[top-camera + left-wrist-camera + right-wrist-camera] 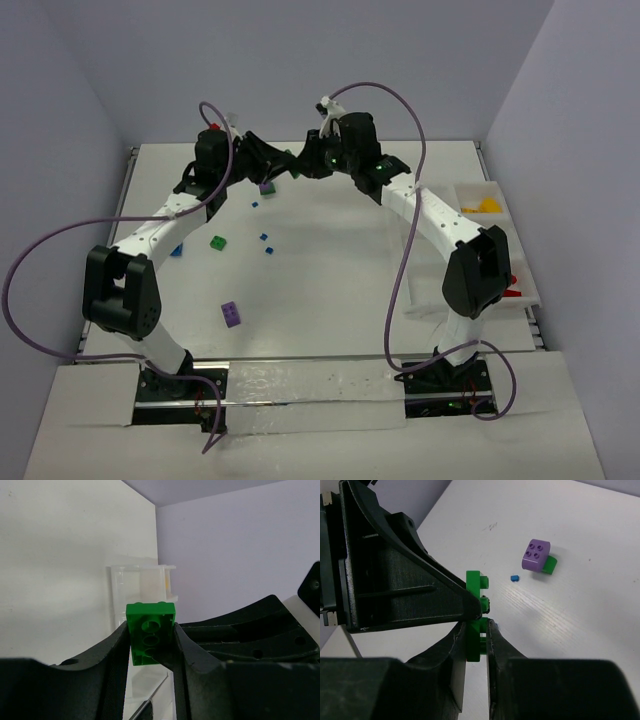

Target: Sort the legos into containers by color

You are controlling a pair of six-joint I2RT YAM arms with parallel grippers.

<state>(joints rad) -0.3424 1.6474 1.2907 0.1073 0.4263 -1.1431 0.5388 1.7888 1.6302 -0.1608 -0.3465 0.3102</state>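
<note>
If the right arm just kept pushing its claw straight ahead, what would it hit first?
The right gripper is shut on the green brick, and the left gripper grips that same brick just ahead, so it would probably push into that gripper first.

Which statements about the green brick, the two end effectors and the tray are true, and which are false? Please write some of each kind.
1. The left end effector and the right end effector both grip one green brick. True.
2. The green brick lies flat on the table. False: it is held above the table, between the fingers.
3. A purple brick sits against a green piece on the table. True.
4. The white tray stands at the table's left edge. False: it stands at the right edge.
</note>
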